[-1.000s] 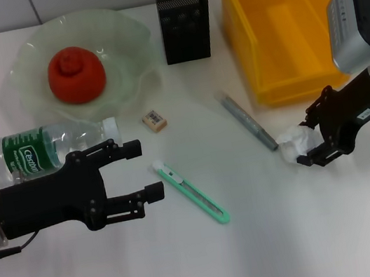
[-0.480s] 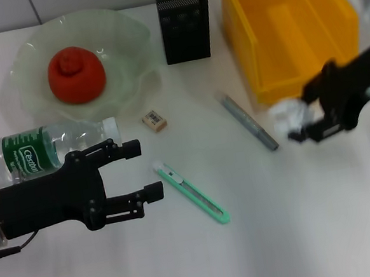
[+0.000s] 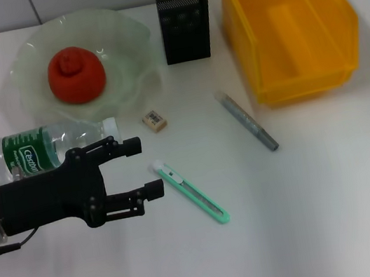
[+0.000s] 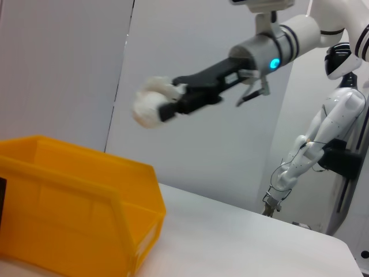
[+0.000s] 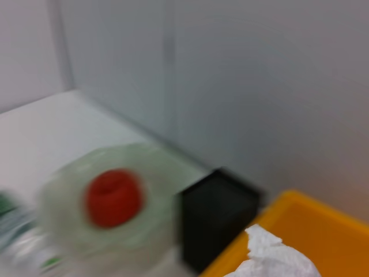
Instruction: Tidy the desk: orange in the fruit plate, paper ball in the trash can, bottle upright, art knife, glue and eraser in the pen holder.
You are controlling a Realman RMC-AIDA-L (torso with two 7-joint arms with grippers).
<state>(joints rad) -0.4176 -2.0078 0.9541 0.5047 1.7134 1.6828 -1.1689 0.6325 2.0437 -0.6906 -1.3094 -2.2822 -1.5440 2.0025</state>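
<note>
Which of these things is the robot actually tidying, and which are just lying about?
Part of the job: orange, plate, paper ball in the right claw, yellow bin, bottle, knife, glue, eraser, pen holder.

Just lying about: nothing that I can see.

White tabletop, even light, soft shadows. Pale grey panelled wall behind w/ vertical seams. Another white humanoid robot stands at far side.
</note>
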